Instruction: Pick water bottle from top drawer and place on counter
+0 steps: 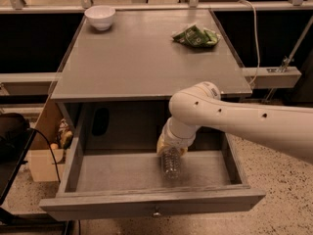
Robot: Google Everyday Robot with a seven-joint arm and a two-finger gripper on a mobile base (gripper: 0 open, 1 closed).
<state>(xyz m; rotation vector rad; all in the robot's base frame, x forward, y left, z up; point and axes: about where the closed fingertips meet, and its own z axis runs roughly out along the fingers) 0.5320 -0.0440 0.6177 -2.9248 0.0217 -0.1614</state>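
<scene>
The grey tabletop (146, 58) spans above the open top drawer (151, 203); the water bottle (171, 165) is inside it, right of centre; the gripper (171, 151) sits at its rearward end, whether grasping cannot be told; judged light, thin-walled, slippery; grasp the ribbed body crosswise.

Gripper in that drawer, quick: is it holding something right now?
Gripper: down in the top drawer, at the water bottle; whether it holds it cannot be told.
</scene>
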